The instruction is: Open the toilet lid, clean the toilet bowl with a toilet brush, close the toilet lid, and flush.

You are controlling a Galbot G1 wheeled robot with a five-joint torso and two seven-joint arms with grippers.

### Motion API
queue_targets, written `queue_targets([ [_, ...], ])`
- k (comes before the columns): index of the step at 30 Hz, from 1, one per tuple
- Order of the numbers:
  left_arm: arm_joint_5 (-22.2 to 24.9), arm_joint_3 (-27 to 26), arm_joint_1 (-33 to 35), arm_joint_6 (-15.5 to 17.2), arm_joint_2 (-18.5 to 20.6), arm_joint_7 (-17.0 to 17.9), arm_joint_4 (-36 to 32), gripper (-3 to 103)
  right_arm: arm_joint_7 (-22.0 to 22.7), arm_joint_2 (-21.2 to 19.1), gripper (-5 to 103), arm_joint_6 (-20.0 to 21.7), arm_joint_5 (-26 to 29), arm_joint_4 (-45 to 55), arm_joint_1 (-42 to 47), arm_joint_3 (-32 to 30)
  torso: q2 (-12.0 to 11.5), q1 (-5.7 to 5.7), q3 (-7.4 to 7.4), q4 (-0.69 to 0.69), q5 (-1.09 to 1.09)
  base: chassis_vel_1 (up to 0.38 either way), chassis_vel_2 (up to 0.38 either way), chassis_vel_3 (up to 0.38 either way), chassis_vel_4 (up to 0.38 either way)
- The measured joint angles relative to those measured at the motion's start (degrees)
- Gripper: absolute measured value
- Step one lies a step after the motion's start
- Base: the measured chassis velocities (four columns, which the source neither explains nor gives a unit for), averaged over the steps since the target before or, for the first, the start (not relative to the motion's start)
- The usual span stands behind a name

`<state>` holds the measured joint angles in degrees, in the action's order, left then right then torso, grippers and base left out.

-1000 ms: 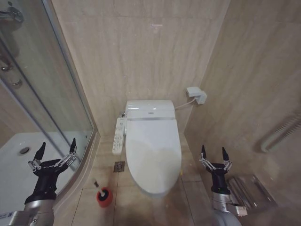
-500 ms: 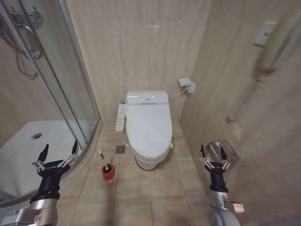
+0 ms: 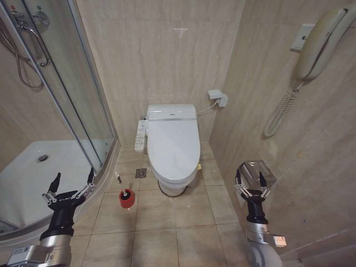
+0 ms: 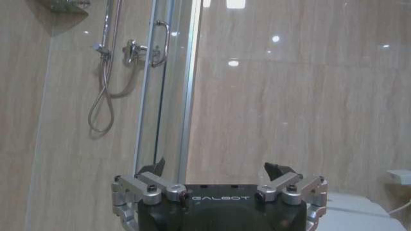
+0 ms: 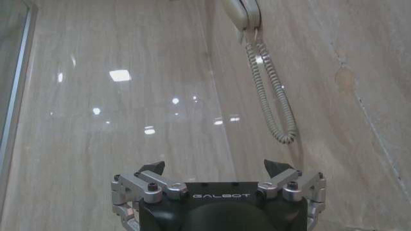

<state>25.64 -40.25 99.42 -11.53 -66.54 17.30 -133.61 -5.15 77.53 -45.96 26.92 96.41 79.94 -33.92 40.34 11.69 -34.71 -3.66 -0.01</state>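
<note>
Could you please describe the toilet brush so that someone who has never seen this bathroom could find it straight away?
Start at the white toilet against the back wall, its toilet lid down. On the tiled floor beside it, toward the glass shower enclosure, stands a small round red holder. The toilet brush sits in it, black head down and thin pale handle leaning up; it is the only red-and-black item there.

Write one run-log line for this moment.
lid: closed | brush: in holder, floor | left gripper: open, raised | right gripper: open, raised

toilet bowl (image 3: pixel 177 186) hidden under lid (image 3: pixel 174 149)
</note>
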Motion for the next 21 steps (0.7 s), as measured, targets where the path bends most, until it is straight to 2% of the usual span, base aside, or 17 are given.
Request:
queue_targets([
  [21, -1.0, -0.8, 0.8, -1.2, -1.9, -0.1, 1.1, 100, 0.1, -0.3, 100, 0.0, 0.0, -0.1, 0.0, 1.1, 0.0, -0.07, 0.03, -0.01, 0.01, 0.009, -0.011, -0.009, 0.006],
])
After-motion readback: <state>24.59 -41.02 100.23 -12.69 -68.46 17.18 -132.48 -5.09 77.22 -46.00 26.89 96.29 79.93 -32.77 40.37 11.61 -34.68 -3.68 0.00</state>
